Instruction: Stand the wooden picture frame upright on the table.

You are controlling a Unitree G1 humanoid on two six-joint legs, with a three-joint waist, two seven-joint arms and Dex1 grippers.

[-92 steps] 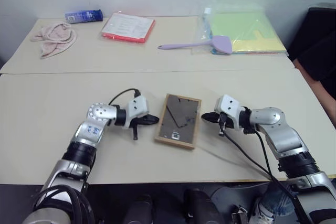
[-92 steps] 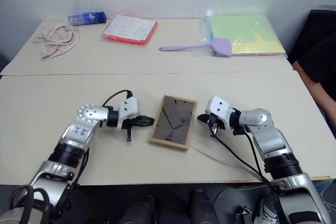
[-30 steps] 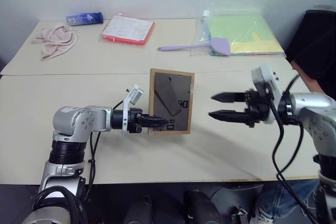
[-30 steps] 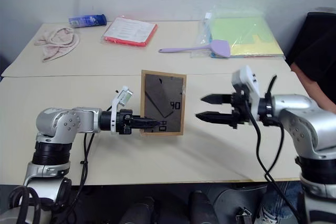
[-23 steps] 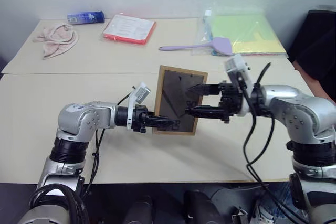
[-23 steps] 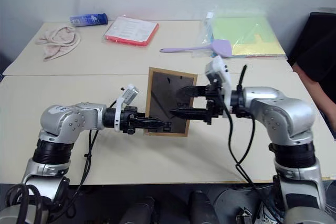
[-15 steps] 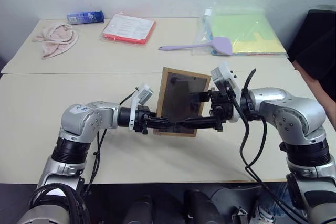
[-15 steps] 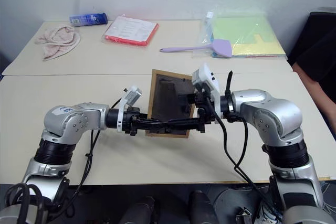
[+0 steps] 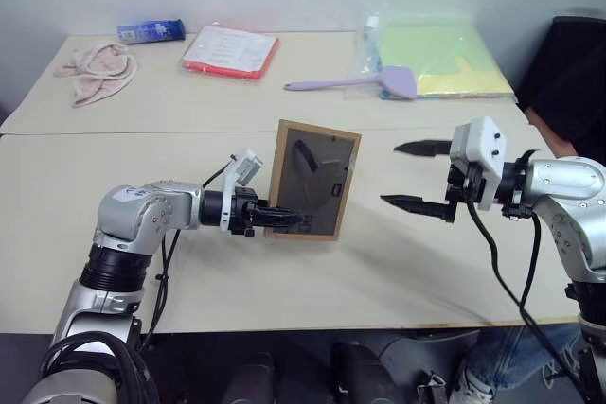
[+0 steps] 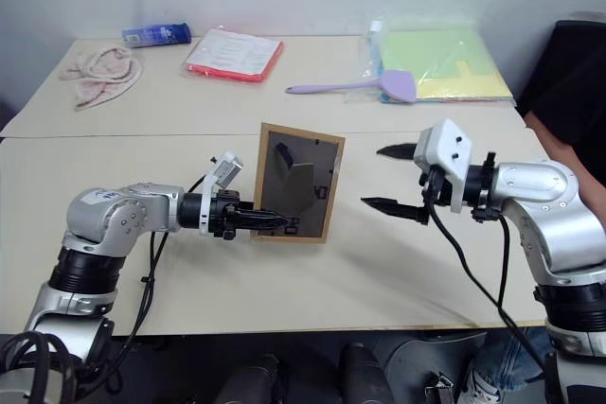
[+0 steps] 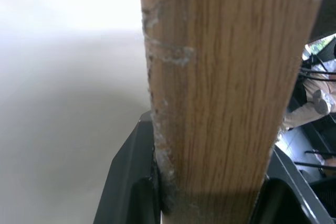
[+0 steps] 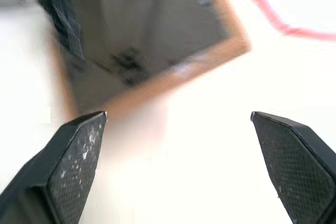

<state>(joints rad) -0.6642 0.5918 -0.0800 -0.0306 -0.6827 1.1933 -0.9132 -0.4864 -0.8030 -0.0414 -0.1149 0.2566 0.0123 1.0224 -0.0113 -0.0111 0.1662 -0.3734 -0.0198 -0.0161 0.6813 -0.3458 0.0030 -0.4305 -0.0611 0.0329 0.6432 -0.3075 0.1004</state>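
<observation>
Beside frame [image 9: 313,180], right gripper [image 9: 415,177] withdrawn

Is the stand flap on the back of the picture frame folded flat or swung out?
Swung out: on the wooden picture frame, held upright by the left tool, the flap juts from the dark back.

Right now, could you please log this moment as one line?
left gripper: shut on picture frame | frame: upright above table | right gripper: open, apart

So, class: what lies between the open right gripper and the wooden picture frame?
Nothing: in the left eye view, only bare table separates the right gripper from the wooden picture frame, which the left gripper holds.
</observation>
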